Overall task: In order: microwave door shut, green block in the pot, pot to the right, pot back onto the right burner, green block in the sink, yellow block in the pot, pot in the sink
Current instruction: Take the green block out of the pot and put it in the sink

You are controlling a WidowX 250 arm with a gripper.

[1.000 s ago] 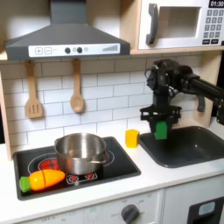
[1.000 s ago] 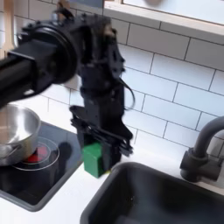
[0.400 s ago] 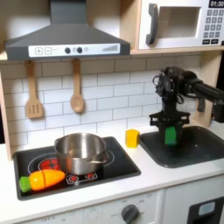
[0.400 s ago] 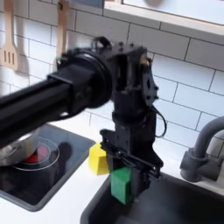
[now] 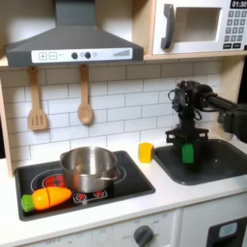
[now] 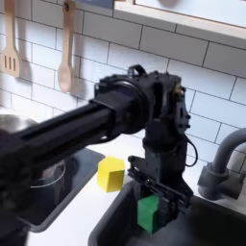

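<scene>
The gripper (image 5: 186, 141) pinches the green block (image 5: 187, 152) between its fingers, holding it inside the sink (image 5: 224, 166) near the first exterior view's left wall. The yellow block (image 6: 110, 174) sits on the counter between the sink and the pot (image 5: 89, 167).

I've moved the gripper (image 5: 187, 147) rightward in the first exterior view and lower, from over the counter edge into the sink (image 5: 220, 166). The green block (image 6: 148, 213) clamped in it now sits lower, inside the basin.
</scene>
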